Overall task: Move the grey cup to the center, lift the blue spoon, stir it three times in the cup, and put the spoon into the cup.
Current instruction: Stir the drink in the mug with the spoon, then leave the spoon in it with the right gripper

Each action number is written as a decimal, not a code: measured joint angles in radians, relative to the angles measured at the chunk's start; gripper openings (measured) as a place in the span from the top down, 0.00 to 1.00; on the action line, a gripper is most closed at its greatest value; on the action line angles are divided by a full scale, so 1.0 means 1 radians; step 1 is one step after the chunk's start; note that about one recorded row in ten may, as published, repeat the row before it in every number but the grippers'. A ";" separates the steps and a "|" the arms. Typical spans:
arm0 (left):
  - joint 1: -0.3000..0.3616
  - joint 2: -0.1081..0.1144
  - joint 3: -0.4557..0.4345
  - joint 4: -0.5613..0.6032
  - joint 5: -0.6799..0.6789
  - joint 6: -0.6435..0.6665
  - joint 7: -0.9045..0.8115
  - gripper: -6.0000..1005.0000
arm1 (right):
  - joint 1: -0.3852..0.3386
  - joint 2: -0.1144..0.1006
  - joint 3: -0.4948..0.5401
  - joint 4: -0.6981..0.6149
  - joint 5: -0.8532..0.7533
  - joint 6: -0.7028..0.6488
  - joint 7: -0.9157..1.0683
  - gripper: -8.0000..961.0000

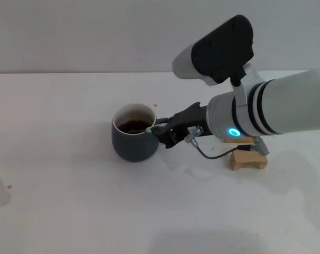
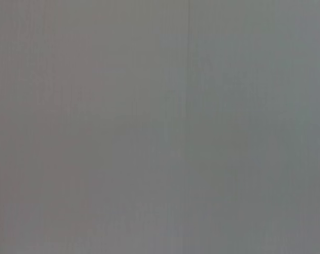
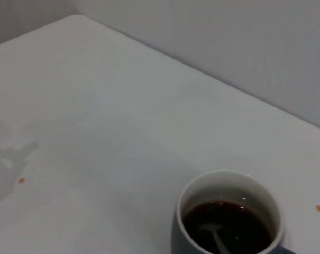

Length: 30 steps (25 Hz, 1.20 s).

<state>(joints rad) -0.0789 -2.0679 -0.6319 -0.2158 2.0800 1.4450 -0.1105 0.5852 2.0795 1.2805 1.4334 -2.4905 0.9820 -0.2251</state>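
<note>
Grey cup (image 1: 132, 138) sits near the middle of your desk (image 1: 54, 201) in the head view, coffee inside. Your right end effector (image 1: 162, 132) is at its handle side, fingers closed around the handle (likely to steady or slide it). A wooden block (image 1: 248, 160) lies under the arm. Left wrist view shows nothing usable. Right wrist view: the blue spoon (image 3: 215, 238), bowl down, is submerged in the cup's coffee.
</note>
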 joint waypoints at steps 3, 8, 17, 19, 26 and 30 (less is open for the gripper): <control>0.002 0.000 0.000 0.002 0.000 0.011 -0.002 1.00 | 0.004 0.001 -0.016 0.000 0.005 -0.006 0.000 0.82; 0.006 0.000 0.000 0.006 0.000 0.020 -0.003 1.00 | 0.020 0.003 -0.028 -0.010 0.006 -0.039 0.001 0.82; 0.007 0.000 0.002 0.005 0.000 0.020 -0.004 1.00 | 0.065 -0.001 -0.026 -0.076 0.007 -0.086 -0.004 0.82; 0.007 0.000 0.002 0.003 0.000 0.020 -0.004 1.00 | 0.068 -0.001 -0.023 -0.081 0.005 -0.091 -0.005 0.82; 0.003 0.000 0.002 0.003 0.000 0.020 -0.004 1.00 | 0.063 -0.004 0.030 -0.100 -0.015 -0.100 -0.027 0.82; -0.002 0.000 0.002 0.003 0.000 0.017 -0.005 1.00 | 0.051 -0.004 0.047 -0.097 -0.016 -0.091 -0.033 0.82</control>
<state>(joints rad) -0.0813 -2.0678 -0.6304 -0.2128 2.0800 1.4624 -0.1151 0.6365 2.0754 1.3273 1.3361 -2.5064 0.8913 -0.2580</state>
